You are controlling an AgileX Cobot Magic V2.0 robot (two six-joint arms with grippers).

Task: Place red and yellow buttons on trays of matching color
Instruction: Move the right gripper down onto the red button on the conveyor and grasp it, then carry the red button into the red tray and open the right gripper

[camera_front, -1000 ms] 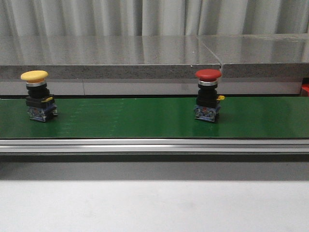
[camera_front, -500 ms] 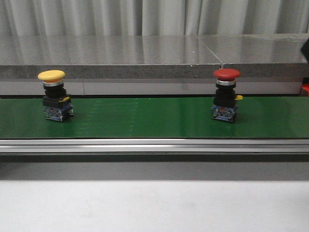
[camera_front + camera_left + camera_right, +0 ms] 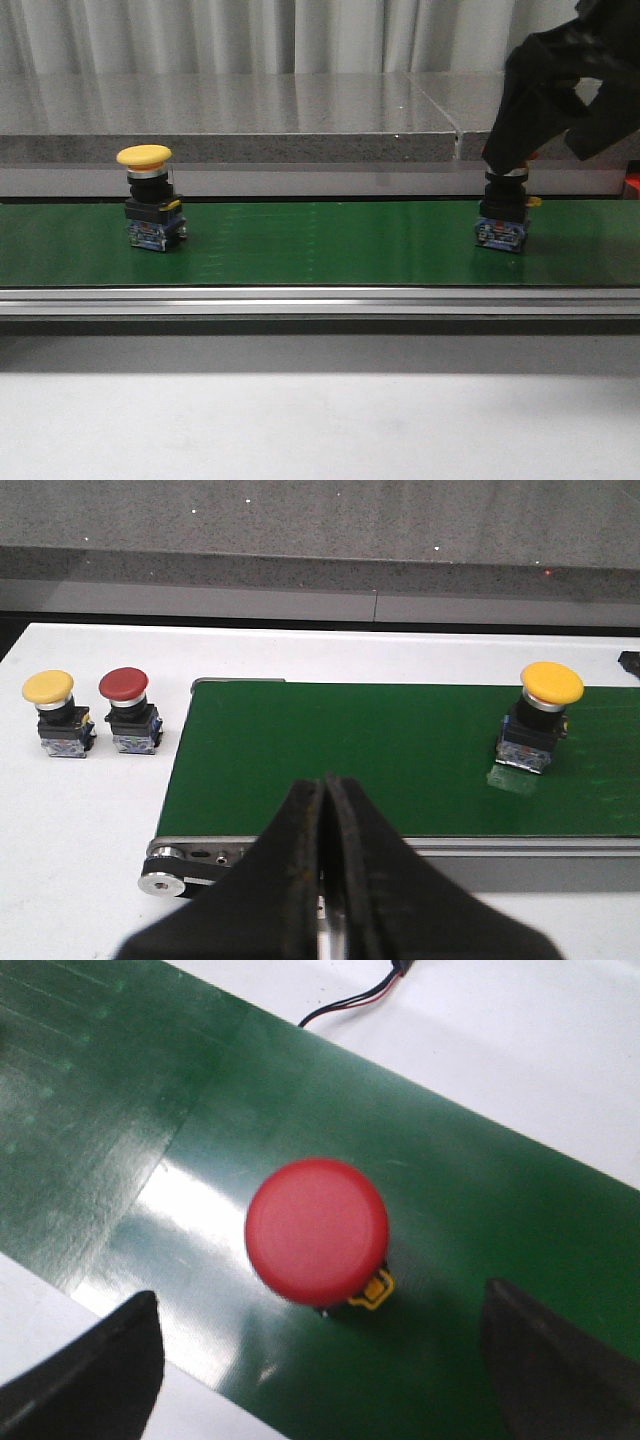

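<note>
Green conveyor belt (image 3: 330, 245) ran across a white table (image 3: 90, 810). Yellow button (image 3: 150, 210) sat upright on the belt's left part, red button (image 3: 318, 1232) upright toward the right, well apart. Two spare buttons (image 3: 95, 712) stood side by side on the table, beside the belt's end.

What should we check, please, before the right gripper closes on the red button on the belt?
1. Right gripper open: ok, its fingers stand wide apart.
2. Red button between the fingers: ok in the right wrist view, roughly centred with space on both sides.
3. Button upright on the green belt: ok, its base sits flat in the front view.
4. Gripper low enough to grasp: cannot tell; in the front view the arm covers the button's cap.
5. Left gripper out of the way: ok, shut and empty, well away from the yellow button.
6. Trays ready to receive: cannot tell, only the edge of a red one shows in the front view.
</note>
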